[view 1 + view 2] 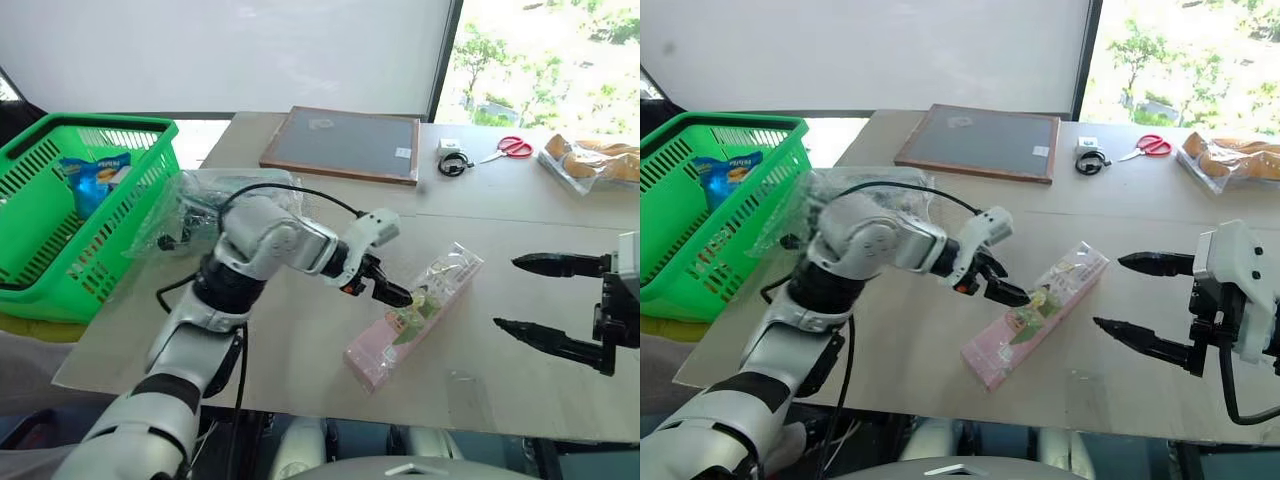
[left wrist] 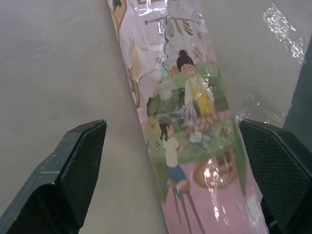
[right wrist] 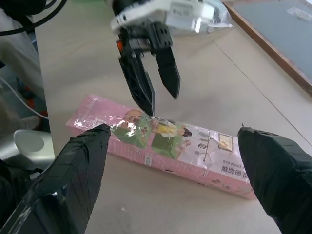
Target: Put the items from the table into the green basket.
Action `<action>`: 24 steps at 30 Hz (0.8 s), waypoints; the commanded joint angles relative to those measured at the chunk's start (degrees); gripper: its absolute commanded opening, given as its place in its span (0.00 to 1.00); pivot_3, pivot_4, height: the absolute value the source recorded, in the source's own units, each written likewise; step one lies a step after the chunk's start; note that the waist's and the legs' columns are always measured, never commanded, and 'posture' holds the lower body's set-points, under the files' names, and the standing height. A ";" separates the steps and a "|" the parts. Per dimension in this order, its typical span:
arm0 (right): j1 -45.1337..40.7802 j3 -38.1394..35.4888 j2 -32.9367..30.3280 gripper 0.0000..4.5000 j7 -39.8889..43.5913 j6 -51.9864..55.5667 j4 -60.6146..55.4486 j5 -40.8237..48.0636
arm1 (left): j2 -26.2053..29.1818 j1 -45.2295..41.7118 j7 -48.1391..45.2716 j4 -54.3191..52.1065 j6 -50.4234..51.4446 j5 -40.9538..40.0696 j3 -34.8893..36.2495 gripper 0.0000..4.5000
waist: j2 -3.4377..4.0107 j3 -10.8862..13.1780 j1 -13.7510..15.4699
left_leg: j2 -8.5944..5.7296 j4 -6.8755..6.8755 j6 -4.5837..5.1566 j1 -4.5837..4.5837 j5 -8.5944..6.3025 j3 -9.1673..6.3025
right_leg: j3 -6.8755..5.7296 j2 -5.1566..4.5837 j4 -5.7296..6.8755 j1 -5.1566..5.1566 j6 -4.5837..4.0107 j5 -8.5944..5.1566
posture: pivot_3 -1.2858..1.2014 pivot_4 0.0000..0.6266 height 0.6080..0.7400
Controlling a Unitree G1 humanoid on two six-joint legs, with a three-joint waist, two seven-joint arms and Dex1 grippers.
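Here, pink packet (image 1: 413, 315) mid-table (image 1: 300, 350), bare around

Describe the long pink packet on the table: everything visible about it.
The long pink packet is a slim box-like pack in crinkled clear wrap that glints. Its face is pink with a cartoon of figures on a green patch, and small print near one end. It lies flat on the table, slantwise, one end nearer the robot, the other farther and to the right. The left gripper, jaws open, hangs just over its middle, one fingertip at the wrap. The right gripper, jaws open, stands apart from it.
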 commanded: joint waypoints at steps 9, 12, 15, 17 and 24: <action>12.98 -15.48 0.83 1.00 7.59 -0.90 -1.44 -3.60 | -8.95 -4.48 -6.11 9.73 -2.43 5.86 -6.95 0.99 | 0.09 0.79 -0.57 | -0.01 -0.08 0.01 -0.10 -0.01 0.13 | 0.11 0.00 -0.04 -0.16 0.02 -0.02 | 0.41 0.19 1.00; 13.89 -16.94 0.45 1.00 9.71 -1.43 -0.22 -4.30 | -10.42 -3.66 -6.82 10.44 -4.92 8.63 -11.31 0.99 | -0.06 0.92 -0.97 | -0.01 -0.08 0.03 -0.07 -0.02 0.13 | 0.11 -0.01 -0.05 -0.14 0.03 -0.02 | 0.41 0.19 1.00; 14.67 -18.41 -0.25 1.00 12.36 -2.12 1.26 -5.26 | -11.47 -2.81 -7.72 11.67 -7.74 11.87 -15.02 0.99 | -0.09 0.93 -0.96 | -0.01 -0.08 0.03 -0.07 -0.03 0.11 | 0.11 -0.06 -0.07 -0.14 0.02 -0.03 | 0.41 0.19 1.00; 14.48 -18.43 -0.77 1.00 13.35 -2.62 2.10 -5.89 | -11.33 -2.22 -8.81 12.67 -10.80 14.79 -18.41 0.99 | -0.04 0.91 -0.92 | -0.03 -0.09 0.05 -0.07 -0.04 0.12 | 0.10 -0.10 -0.10 -0.13 -0.10 -0.10 | 0.41 0.19 1.00; 12.37 -15.20 -1.39 1.00 13.32 -4.08 2.20 -6.14 | -7.77 -1.54 -14.83 9.44 -16.74 19.23 -20.89 0.45 | 0.01 0.88 -0.63 | -0.06 -0.11 0.12 -0.01 -0.10 0.09 | 0.06 -0.24 -0.34 -0.03 -0.18 -0.13 | 0.41 0.19 1.00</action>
